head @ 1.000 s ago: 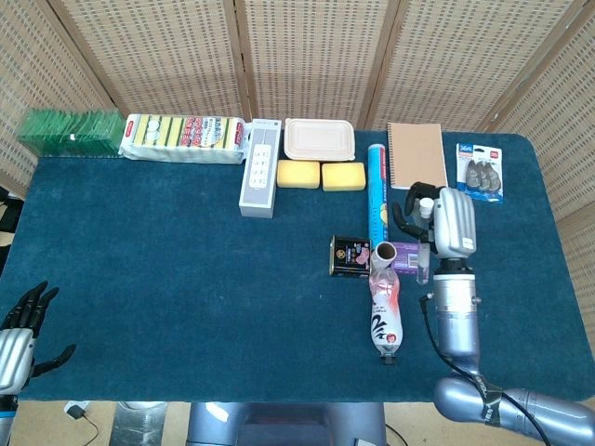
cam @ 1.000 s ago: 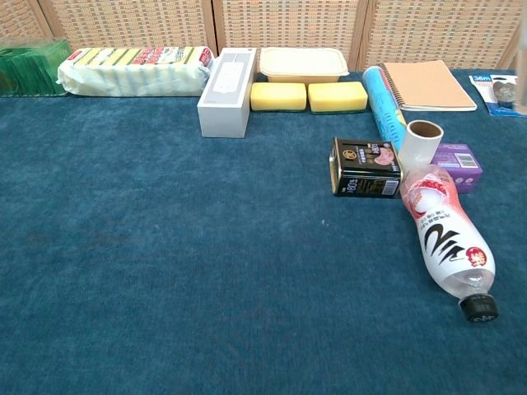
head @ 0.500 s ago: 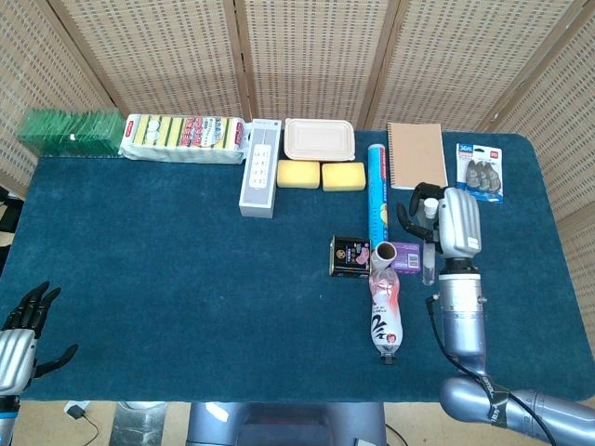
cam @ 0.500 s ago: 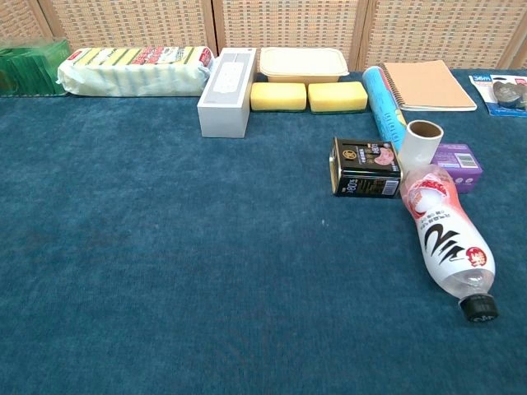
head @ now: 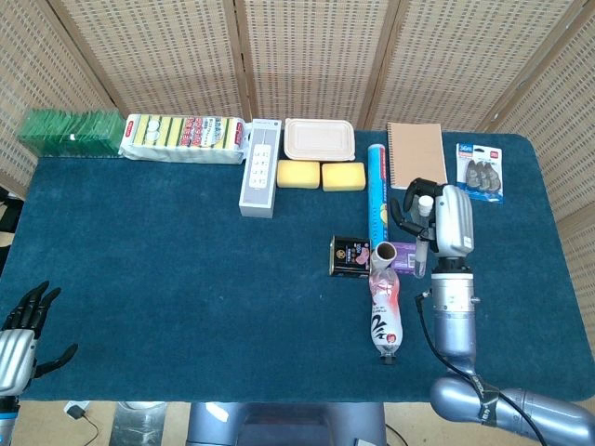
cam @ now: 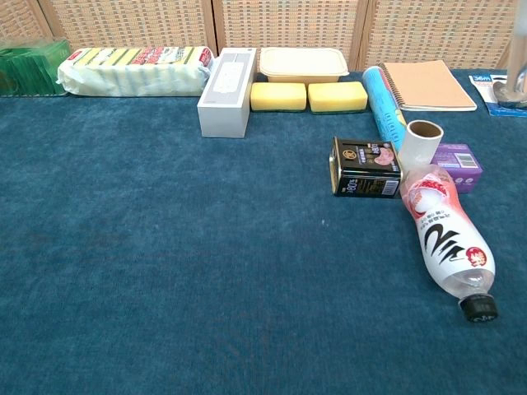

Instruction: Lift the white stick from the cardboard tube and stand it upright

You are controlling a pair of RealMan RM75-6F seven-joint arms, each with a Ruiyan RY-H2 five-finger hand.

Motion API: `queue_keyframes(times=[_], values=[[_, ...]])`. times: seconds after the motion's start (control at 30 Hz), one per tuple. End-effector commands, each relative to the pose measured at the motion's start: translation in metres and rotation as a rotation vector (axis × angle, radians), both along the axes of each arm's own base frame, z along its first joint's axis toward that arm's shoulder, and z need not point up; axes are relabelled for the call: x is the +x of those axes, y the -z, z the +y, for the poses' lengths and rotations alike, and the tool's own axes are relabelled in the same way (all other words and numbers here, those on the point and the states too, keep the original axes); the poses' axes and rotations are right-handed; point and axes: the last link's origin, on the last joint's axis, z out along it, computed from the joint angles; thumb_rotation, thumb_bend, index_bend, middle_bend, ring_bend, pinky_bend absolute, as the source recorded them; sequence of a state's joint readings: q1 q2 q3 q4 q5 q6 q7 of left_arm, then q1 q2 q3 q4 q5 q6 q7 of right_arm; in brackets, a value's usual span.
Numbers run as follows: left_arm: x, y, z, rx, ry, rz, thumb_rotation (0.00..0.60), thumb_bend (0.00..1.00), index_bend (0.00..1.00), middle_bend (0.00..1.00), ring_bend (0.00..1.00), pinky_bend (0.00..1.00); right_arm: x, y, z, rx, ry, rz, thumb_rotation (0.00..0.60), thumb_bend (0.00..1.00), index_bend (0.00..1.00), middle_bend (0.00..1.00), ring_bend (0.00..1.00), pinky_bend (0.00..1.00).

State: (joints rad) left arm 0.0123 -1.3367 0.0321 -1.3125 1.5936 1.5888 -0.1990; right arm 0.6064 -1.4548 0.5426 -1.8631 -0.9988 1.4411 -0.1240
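My right hand (head: 439,220) grips the white stick (head: 422,243) near its capped top, and the stick hangs nearly upright just right of the purple box. In the chest view a pale length of the stick (cam: 518,51) shows at the far right edge, in front of the blister pack; the hand itself is out of that frame. The cardboard tube (head: 384,252) (cam: 422,140) leans between the black tin and the purple box, its open end empty. My left hand (head: 22,333) is at the lower left, over the table, holding nothing, with its fingers spread.
A plastic bottle (head: 385,314) lies in front of the tube, cap toward me. A black tin (head: 350,255), a purple box (head: 406,255), a blue roll (head: 376,184), a notebook (head: 416,155) and a blister pack (head: 480,172) surround the right hand. Sponges, a power strip and a food box line the back.
The right hand drifted slightly right, then back left with the stick. The stick's lower part now shows at the right edge of the chest view. The left hand stayed put.
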Motion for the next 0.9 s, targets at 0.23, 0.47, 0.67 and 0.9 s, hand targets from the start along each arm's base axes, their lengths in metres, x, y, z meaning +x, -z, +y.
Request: queue_keyframes(times=[0.23,0.47,0.67,0.9], values=[[-0.001,0.000,0.000,-0.005,-0.006,0.000,0.600,0.20,0.06,0.00,0.00,0.15,0.014,0.014,-0.005,0.036,-0.028,-0.087,0.600,0.42,0.74,1.00,1.00,1.00],[-0.001,0.001,0.001,-0.009,-0.010,0.001,0.600,0.20,0.06,0.00,0.00,0.15,0.022,0.029,-0.012,0.089,-0.048,-0.136,0.600,0.41,0.74,1.00,1.00,1.00],[-0.001,-0.002,0.002,-0.004,-0.012,-0.006,0.600,0.19,0.06,0.00,0.00,0.15,0.026,0.040,-0.016,0.113,-0.063,-0.158,0.600,0.41,0.74,1.00,1.00,1.00],[-0.002,-0.004,0.004,-0.001,-0.019,-0.012,0.600,0.19,0.06,0.00,0.00,0.15,0.035,0.043,-0.020,0.102,-0.079,-0.172,0.600,0.41,0.74,1.00,1.00,1.00]])
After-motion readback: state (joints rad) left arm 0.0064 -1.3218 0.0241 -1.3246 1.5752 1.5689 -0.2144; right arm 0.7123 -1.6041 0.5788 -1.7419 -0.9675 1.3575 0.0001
